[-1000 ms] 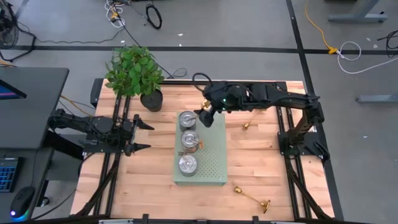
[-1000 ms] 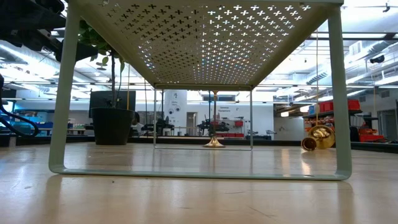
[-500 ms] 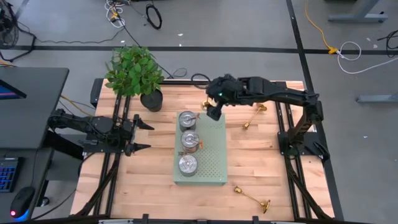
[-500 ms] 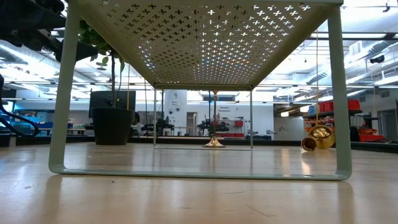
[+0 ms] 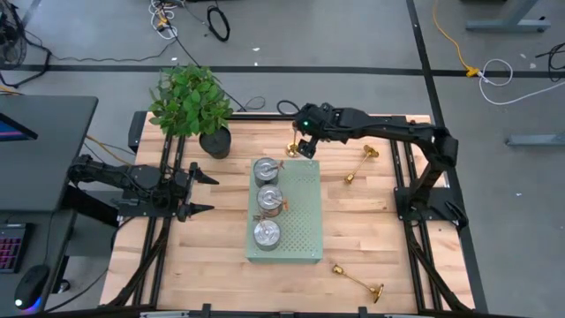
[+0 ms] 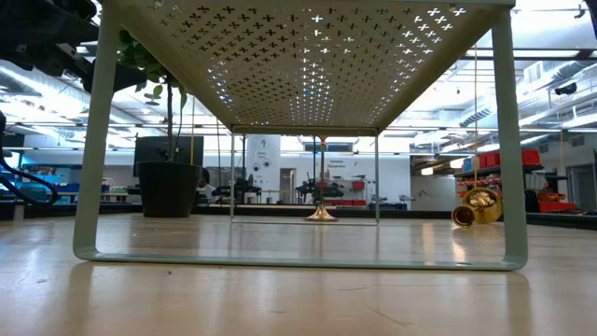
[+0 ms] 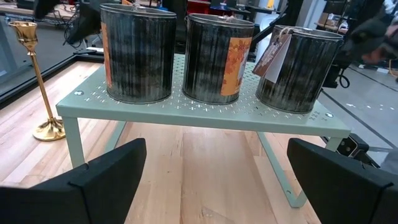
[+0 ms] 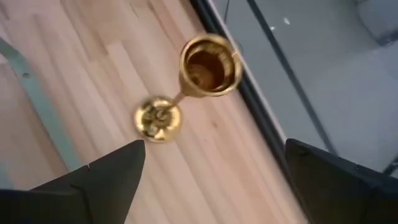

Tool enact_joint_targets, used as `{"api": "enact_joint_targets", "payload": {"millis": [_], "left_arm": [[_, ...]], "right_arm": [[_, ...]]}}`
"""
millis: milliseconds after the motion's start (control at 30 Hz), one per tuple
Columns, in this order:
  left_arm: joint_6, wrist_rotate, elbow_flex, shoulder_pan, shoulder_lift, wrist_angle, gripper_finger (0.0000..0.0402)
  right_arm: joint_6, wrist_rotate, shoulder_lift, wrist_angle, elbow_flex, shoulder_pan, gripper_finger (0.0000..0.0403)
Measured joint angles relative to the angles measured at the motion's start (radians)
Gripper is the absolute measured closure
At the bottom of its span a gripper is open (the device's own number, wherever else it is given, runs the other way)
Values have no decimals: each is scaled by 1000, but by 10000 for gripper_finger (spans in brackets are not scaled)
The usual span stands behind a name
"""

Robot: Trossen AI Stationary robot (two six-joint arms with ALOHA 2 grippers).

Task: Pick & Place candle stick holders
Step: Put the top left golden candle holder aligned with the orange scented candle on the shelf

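From above, the right gripper (image 5: 305,144) reaches across the table's far edge, over an upright candlestick (image 5: 293,149) beside the green rack (image 5: 300,231). Its wrist view shows fingers (image 8: 93,186) spread wide, empty. The left gripper (image 5: 196,190) waits, wide open.

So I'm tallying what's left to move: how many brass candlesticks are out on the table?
3. One standing at the far edge beside the shelf, one lying right of the shelf, one lying near the front right. None seem hidden.
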Motion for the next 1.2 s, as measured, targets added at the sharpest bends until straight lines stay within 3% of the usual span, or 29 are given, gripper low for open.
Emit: {"api": "enact_joint_targets", "payload": {"millis": [200, 367, 533, 733, 900, 1200], "left_arm": [[0, 0, 0, 0, 0, 0, 3], [0, 0, 0, 0, 0, 0, 3], [0, 0, 0, 0, 0, 0, 3], [0, 0, 0, 0, 0, 0, 3], [0, 0, 0, 0, 0, 0, 3], [0, 0, 0, 0, 0, 0, 3]], "right_arm": [[47, -169, 0, 244, -115, -38, 14], [57, -100, 0, 353, -158, -29, 14], [75, -150, -1, 436, -190, -33, 14], [93, -106, -1, 485, -237, -29, 19], [122, -88, -2, 487, -246, -30, 59], [128, -77, -2, 517, -246, -31, 180]]}}
